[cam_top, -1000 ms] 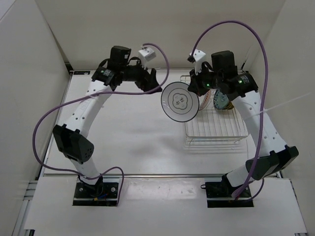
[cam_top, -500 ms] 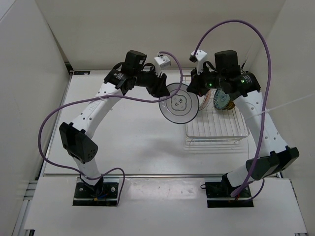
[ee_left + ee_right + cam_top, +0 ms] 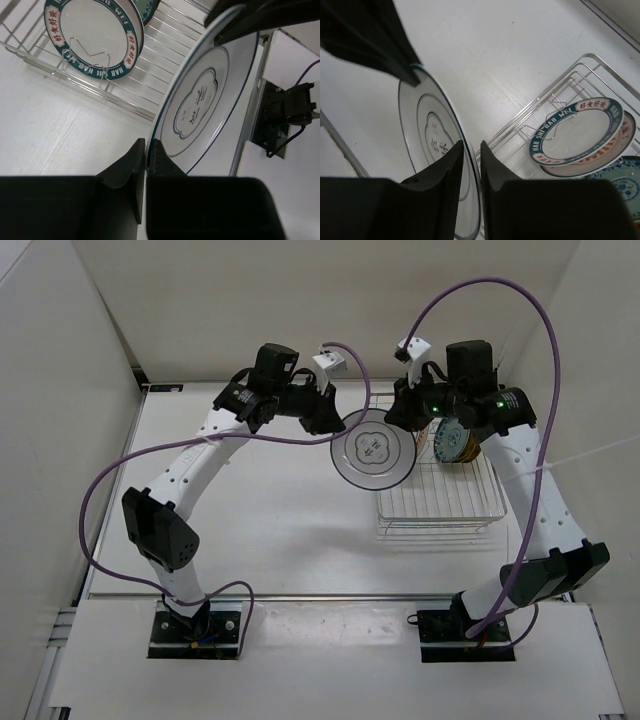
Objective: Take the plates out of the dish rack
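Evidently a hand-over in mid-air. White plate (image 3: pixel 373 447) hung above the desk (image 3: pixel 260 510), just left of the rack (image 3: pixel 440 505), clear of the wires and held roughly face-up between the two arms. Left jaws were nipped narrow on its left rim; in the left wrist view the edge ran straight in between the pads. Right jaws sat narrow across the opposite rim, and I judged them to be opening to release the plate. At least four plates stood upright in the rack: a dark-rimmed plate (image 3: pixel 577 132) in front, an orange plate (image 3: pixel 600 156) close behind it, and a teal plate (image 3: pixel 626 186) at the far side with an amber one behind it. Risks as I read them: the left hold was a thin edge pinch on glazed ware, so if one arm let go before the other was firmly seated, the plate could pivot and slip to the desk. If either arm pulled before the right jaws were clear, the rim could skid out or chip. A swing to the right could clip the rack's raised side.
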